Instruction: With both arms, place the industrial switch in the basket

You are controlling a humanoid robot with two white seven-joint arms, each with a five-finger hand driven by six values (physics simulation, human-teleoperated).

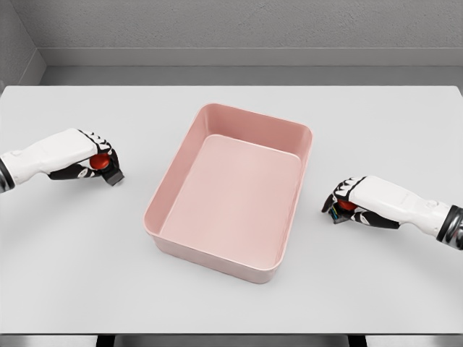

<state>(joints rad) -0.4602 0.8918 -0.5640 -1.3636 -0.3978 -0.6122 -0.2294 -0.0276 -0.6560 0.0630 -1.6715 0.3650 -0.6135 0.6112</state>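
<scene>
We see a pink basket at the centre of the white counter, nothing inside it. At left of the frame, our left robot hand grasps a switch, red button over dark base, just off the basket's left wall. At right, our right robot hand curls around a second switch, mostly hidden beneath the fingers.
</scene>
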